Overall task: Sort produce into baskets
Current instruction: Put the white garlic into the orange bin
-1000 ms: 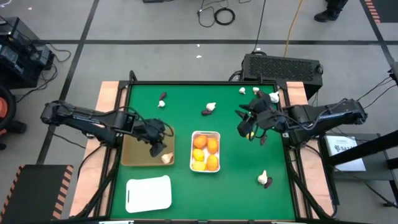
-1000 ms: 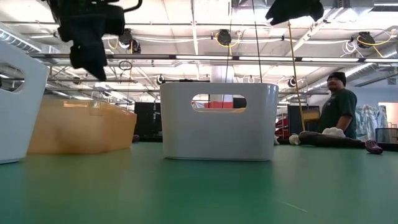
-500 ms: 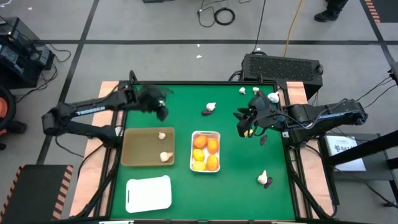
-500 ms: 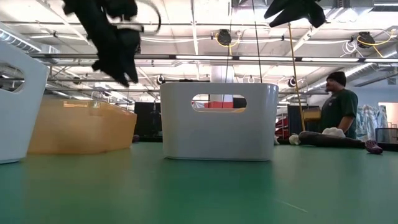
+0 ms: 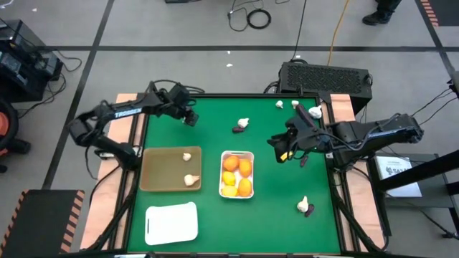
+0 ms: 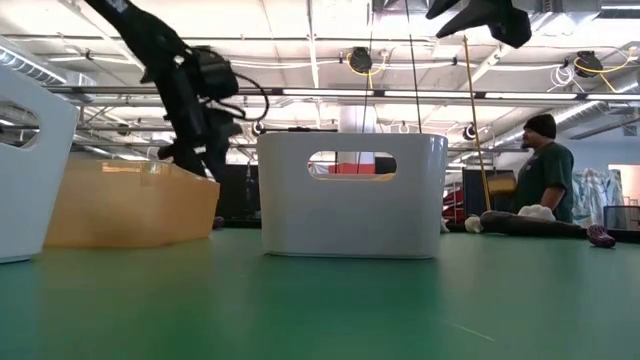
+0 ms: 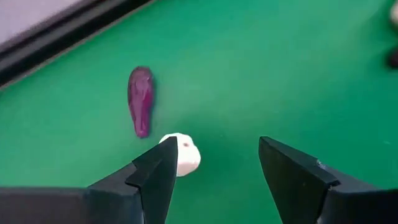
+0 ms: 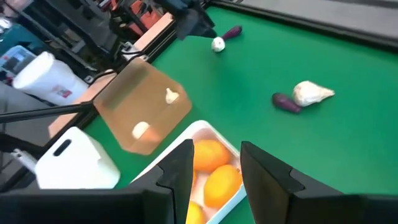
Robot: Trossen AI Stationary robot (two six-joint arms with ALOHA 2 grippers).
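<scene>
Hovering with fingers spread, the left hand (image 5: pixel 191 119) is hanging over a knobbly white garlic bulb (image 7: pixel 181 155) and a slim purple vegetable (image 7: pixel 140 101) on the far-left felt counter (image 5: pixel 265 208). The right hand (image 5: pixel 285 153) is hovering partly open beside the glossy white tray (image 5: pixel 237 153) of smooth oranges (image 5: pixel 231 163).

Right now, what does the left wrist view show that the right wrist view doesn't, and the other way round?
Only the left wrist view: nothing.
Only the right wrist view: the tan basket with two bulbs, the white tray of oranges, the empty white tray, and the right end effector.
Both: the left end effector, the garlic bulb and the purple vegetable beside it on the green table.
</scene>
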